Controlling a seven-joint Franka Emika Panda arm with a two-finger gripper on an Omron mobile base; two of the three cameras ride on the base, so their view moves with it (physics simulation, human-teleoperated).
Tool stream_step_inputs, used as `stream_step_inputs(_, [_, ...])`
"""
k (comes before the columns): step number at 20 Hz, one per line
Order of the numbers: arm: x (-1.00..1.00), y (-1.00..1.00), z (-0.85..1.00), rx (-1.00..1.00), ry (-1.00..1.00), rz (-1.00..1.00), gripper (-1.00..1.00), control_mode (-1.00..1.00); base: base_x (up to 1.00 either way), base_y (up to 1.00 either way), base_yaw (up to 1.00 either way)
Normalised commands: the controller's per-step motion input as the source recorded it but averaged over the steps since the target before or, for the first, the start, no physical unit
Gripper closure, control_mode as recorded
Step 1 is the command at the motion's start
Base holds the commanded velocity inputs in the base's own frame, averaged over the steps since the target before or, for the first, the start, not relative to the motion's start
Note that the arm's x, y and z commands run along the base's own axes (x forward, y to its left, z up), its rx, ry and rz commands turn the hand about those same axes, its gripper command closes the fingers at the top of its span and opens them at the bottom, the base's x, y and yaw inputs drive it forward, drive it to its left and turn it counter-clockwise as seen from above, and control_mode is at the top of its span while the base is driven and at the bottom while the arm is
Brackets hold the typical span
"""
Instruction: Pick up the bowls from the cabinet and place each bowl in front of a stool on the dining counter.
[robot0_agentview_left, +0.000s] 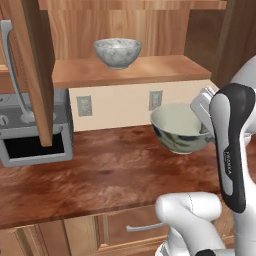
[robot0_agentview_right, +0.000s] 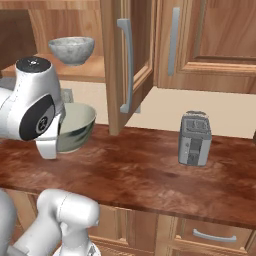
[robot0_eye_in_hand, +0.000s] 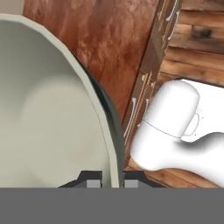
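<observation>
One bowl (robot0_agentview_left: 118, 52) on cabinet shelf (robot0_agentview_left: 150, 70); other bowl (robot0_agentview_left: 179, 128) above worktop (robot0_agentview_left: 100, 175).

Red-brown wood-grain worktop (robot0_agentview_right: 150, 175) with drawer units (robot0_agentview_right: 210, 235) below. Cream back wall (robot0_agentview_left: 120, 105) carries two outlets (robot0_agentview_left: 84, 105). Toaster (robot0_agentview_right: 195, 138) right, toaster oven (robot0_agentview_left: 30, 135) far left.

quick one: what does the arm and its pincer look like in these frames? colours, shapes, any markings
Glossy white rounded arm with bulbous links. One upper link carries a long black oval inlay with small, unreadable white lettering; another shows a black disc with a small white mark. The pincer ends in two small dark fingertips with grey square pads. No cables visible.
</observation>
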Motion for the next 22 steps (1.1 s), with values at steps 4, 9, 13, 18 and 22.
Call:
stream_step_inputs(4, [0.00, 0.00, 0.00, 0.00, 0.01, 0.00, 1.00, -1.00, 0.00, 0.00, 0.00])
stream_step_inputs(9, [0.00, 0.00, 0.00, 0.00, 0.00, 0.00, 1.00, 1.00, -0.32, 0.00, 0.06])
stream_step_inputs(13, [0.00, 0.00, 0.00, 0.00, 0.00, 0.00, 1.00, 1.00, -1.00, 0.09, 0.53])
stream_step_inputs(18, [0.00, 0.00, 0.00, 0.00, 0.00, 0.00, 1.00, 1.00, -0.75, 0.43, 0.84])
stream_step_inputs(22, [0.00, 0.00, 0.00, 0.00, 0.00, 0.00, 1.00, 1.00, -0.30, 0.53, 0.98])
